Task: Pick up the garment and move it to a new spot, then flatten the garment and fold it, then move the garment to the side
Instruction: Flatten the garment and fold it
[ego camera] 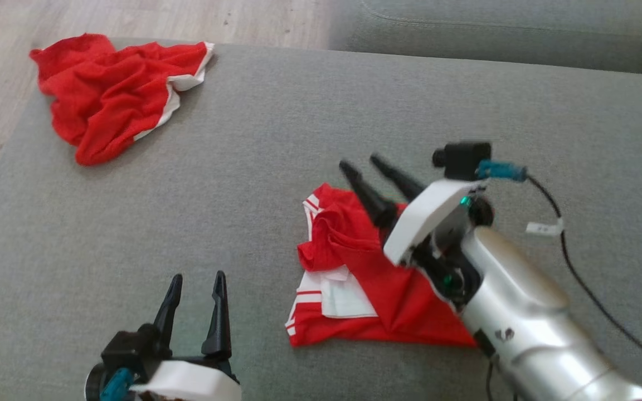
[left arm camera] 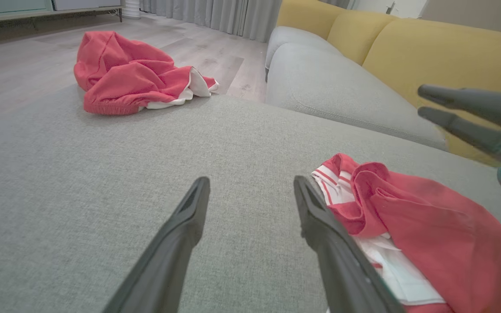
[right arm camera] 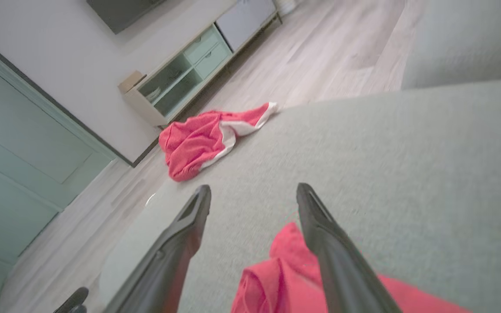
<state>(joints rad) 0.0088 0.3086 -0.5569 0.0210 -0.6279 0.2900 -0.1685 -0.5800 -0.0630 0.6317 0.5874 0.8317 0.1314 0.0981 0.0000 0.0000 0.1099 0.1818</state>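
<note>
Two red garments are out on the grey sofa cushion (ego camera: 298,111)! The red garment (ego camera: 365,289), white-striped and bunched into a rough fold, lies just past centre toward four o'clock in the head view. Over it hangs the right gripper (ego camera: 360,161), fingers spread wide and holding nothing, tips pointing toward eleven o'clock past the cloth's far edge. The right wrist view backs that up: the jaws are open, with red fabric below them and none pinched between. Down at seven o'clock the left gripper (ego camera: 199,275) is open too and empty, with the garment near it at its two o'clock. The second red garment (ego camera: 115,89) lies crumpled at ten o'clock, on the cushion's far corner beside the wooden floor (ego camera: 131,16).
</note>
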